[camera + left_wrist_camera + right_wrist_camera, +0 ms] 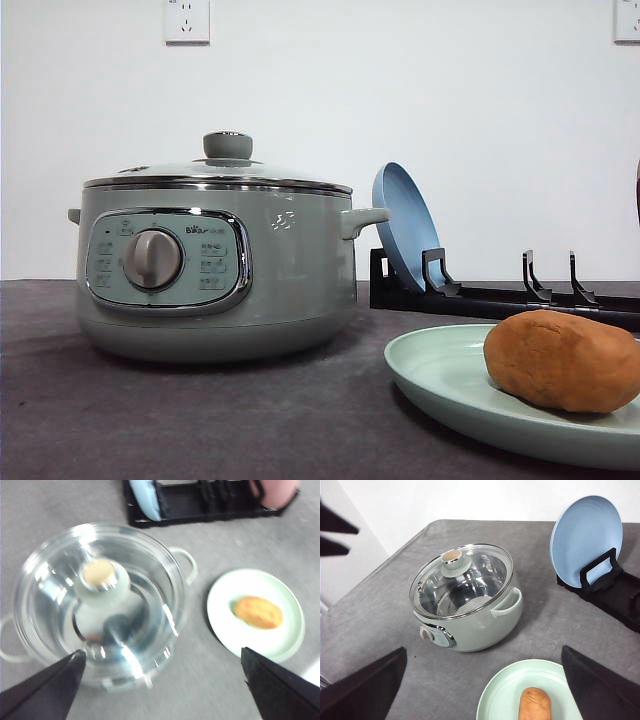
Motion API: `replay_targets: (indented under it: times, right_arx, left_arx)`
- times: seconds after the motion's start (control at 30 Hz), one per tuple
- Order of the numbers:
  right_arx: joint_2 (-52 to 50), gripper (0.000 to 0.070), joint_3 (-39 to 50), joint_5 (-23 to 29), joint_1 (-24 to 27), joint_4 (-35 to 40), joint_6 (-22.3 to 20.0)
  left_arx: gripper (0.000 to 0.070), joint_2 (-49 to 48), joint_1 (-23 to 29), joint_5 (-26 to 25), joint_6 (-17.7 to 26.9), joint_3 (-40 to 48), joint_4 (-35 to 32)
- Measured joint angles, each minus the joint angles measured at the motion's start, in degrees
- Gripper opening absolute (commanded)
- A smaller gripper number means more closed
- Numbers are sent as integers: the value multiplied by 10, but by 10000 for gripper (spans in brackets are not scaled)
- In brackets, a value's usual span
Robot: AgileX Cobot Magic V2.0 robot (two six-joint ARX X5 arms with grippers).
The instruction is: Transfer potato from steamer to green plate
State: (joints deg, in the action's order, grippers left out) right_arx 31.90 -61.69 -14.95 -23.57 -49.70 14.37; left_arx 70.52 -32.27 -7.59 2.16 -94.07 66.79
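The potato (565, 360) is an orange-brown lump lying on the pale green plate (430, 370) at the front right of the table. The sage-green steamer (215, 270) stands to the left with its glass lid shut. From above, the left wrist view looks down on the steamer's lid (100, 600), with the potato (258, 612) on the green plate (240, 640) beside it. My left gripper (163, 652) is open and holds nothing. High over the table, my right gripper (483, 650) is also open and empty, with the steamer (470, 600), green plate (500, 700) and potato (535, 705) below it.
A black dish rack (520, 295) stands behind the green plate, holding an upright blue plate (405, 220). A pink object (277, 490) sits at the rack's far end. Two black pointed shapes (335, 530) poke in beside the steamer. The tabletop is a grey cloth.
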Motion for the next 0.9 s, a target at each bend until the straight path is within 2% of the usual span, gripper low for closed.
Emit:
replay_targets:
  times: [0.2,0.43,0.63,0.87,0.9]
  right_arx:
    - [0,625,0,0,0,-1,0]
    - [0,626,0,0,0,-5,-9]
    - [0,625,0,0,0,-5,-18]
    - [0,625,0,-1,0,-5,-23]
    - [0,624,0,-1,0,-5,-24]
  left_arx:
    - [637,-119,-4,-42,-16,148,-107]
    - [637,-286,-4,-44,-75,319,-232]
    - [637,-360,-4,-44,-122,375,-246]
    - [634,-372,-4,-44,-134,375,-251]
    - [611,-372,-4,-44,-134,375,-250]
